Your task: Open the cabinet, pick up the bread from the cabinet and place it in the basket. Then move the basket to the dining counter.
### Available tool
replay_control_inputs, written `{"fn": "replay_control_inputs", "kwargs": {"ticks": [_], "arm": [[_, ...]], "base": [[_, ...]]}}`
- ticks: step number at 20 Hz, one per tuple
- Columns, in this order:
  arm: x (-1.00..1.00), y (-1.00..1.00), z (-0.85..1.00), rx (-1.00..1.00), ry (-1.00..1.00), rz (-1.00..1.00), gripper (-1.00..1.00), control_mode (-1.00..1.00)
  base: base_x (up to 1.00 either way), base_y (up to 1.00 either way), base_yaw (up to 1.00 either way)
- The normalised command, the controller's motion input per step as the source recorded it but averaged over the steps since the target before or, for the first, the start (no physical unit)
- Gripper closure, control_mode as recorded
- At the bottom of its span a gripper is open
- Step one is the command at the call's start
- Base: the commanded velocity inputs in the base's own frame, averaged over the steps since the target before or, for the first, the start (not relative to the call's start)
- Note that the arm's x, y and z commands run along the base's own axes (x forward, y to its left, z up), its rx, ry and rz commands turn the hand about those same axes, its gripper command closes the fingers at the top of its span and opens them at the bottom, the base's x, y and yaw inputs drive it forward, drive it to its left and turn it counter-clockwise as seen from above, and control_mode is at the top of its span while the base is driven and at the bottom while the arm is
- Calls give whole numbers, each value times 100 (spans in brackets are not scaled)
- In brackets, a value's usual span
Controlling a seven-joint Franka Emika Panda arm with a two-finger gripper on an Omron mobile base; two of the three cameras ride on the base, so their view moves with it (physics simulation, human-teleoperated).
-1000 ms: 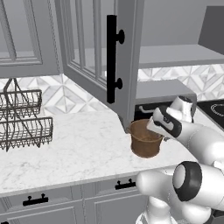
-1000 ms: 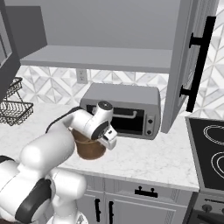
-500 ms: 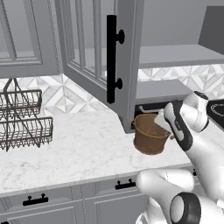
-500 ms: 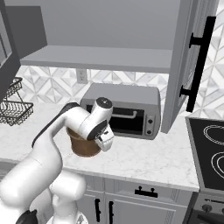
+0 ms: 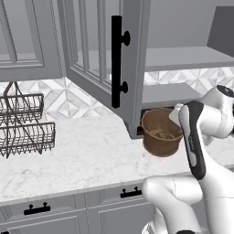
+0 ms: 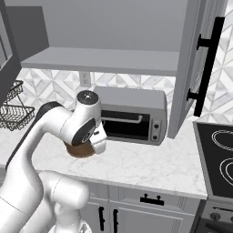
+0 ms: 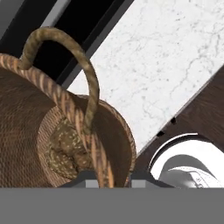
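I see the end effector (image 7: pixel 108 177) at the hand view's bottom centre, closed on the rim of the basket (image 5: pixel 160 131). Its woven, tapering wall runs up-left. The lumpy brown bread (image 7: pixel 65 148) lies inside; the basket hangs near the marble countertop (image 5: pixel 77 155), cabinet (image 5: pixel 98 55) open.

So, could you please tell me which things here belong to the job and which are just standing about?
Belongs to the job:
- round brown woven basket
- small dark-brown lumpy bread roll, lying inside it
- grey wall cabinet, door open
- gripper, at the basket's rim

Just standing about:
- black wire two-tier rack
- silver toaster oven
- black stovetop
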Motion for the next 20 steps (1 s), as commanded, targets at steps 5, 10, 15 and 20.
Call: {"fn": "replay_control_inputs", "kwargs": {"ticks": [5, 10, 15, 20], "arm": [[-32, 1, 57, 17, 0, -8, 100, -100], [-41, 12, 57, 9, 0, -16, 100, -100], [-10, 0, 13, 0, 0, -3, 100, 100], [0, 0, 0, 0, 0, 0, 100, 100]], "base": [[0, 0, 0], [0, 0, 0], [-67, 0, -11], [-100, -6, 5]]}}
